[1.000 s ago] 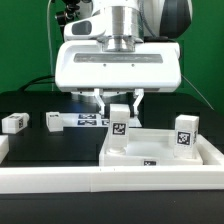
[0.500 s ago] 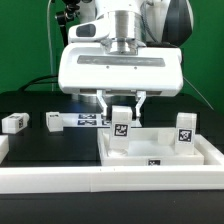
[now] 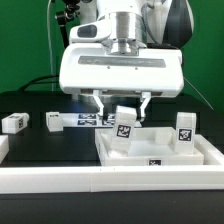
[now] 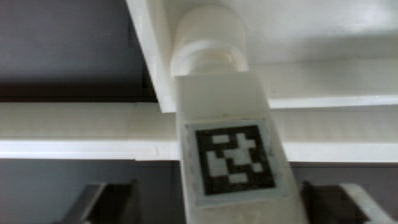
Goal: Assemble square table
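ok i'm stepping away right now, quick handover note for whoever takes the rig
fingers: closed, one on either side of a leg, gripping it.
tabletop: lies flat. That leg stands on it and looks slightly tilted. A second leg stands upright at the exterior view's right.
loose legs: two, on the table at the exterior view's left.
Done: two legs on the tabletop; how firmly they sit can't be told.
Left: the two loose legs.
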Controlling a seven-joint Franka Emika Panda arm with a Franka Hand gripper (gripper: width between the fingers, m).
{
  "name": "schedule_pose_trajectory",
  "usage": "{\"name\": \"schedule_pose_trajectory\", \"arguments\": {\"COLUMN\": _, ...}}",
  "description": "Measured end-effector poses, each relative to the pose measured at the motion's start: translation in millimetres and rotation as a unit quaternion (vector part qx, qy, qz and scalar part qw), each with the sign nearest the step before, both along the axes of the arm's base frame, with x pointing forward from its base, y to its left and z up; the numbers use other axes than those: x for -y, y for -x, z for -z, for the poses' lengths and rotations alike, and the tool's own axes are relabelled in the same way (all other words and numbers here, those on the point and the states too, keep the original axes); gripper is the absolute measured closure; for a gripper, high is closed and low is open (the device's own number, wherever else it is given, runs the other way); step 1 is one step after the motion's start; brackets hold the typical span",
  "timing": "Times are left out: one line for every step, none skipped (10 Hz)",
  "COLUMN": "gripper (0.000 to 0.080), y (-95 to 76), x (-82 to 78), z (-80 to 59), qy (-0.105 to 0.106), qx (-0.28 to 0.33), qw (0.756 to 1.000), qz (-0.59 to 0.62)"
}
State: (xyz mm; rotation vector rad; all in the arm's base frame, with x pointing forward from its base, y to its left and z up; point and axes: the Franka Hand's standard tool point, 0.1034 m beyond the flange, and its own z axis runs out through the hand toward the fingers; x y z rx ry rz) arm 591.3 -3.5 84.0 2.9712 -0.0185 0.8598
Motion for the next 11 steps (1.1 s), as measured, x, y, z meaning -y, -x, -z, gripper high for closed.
{"name": "schedule_pose_trajectory", "arguments": {"gripper": 0.0213, "y": 0.0, "x": 0.0, "z": 0.1, "qy": 0.0, "qx": 0.0, "qw": 1.0, "qz": 0.0}}
{"name": "schedule_pose_trajectory", "arguments": {"gripper": 0.0213, "y": 0.1, "x": 0.0, "z": 0.1, "qy": 0.0, "qx": 0.0, "qw": 1.0, "qz": 0.0}}
{"name": "schedule_pose_trajectory", "arguments": {"gripper": 0.0163, "y": 0.1, "x": 0.0, "z": 0.2, "qy": 0.0, "qx": 0.0, "qw": 1.0, "qz": 0.0}}
{"name": "schedule_pose_trajectory", "arguments": {"gripper": 0.0154, "y": 0.1, "x": 0.0, "z": 0.2, "qy": 0.0, "qx": 0.0, "qw": 1.0, "qz": 0.0}}
{"name": "schedule_pose_trajectory", "arguments": {"gripper": 0.0154, "y": 0.1, "x": 0.0, "z": 0.2, "qy": 0.0, "qx": 0.0, "qw": 1.0, "qz": 0.0}}
{"name": "schedule_pose_trajectory", "arguments": {"gripper": 0.0154, "y": 0.4, "x": 0.0, "z": -0.3, "qy": -0.001, "qx": -0.004, "qw": 1.0, "qz": -0.001}}
{"name": "schedule_pose_trajectory", "arguments": {"gripper": 0.0151, "y": -0.5, "x": 0.4, "z": -6.6, "qy": -0.004, "qx": -0.007, "qw": 1.0, "qz": -0.001}}
{"name": "schedule_pose_trajectory", "arguments": {"gripper": 0.0151, "y": -2.1, "x": 1.7, "z": -14.4, "qy": -0.005, "qx": -0.008, "qw": 1.0, "qz": -0.002}}
{"name": "schedule_pose_trajectory", "arguments": {"gripper": 0.0151, "y": -2.2, "x": 2.1, "z": -17.2, "qy": -0.009, "qx": -0.015, "qw": 1.0, "qz": -0.002}}
{"name": "schedule_pose_trajectory", "arguments": {"gripper": 0.0151, "y": -0.6, "x": -1.5, "z": -13.4, "qy": -0.014, "qx": -0.028, "qw": 0.999, "qz": -0.005}}
{"name": "schedule_pose_trajectory", "arguments": {"gripper": 0.0151, "y": -0.7, "x": -1.3, "z": -13.2, "qy": -0.014, "qx": -0.028, "qw": 0.999, "qz": -0.004}}
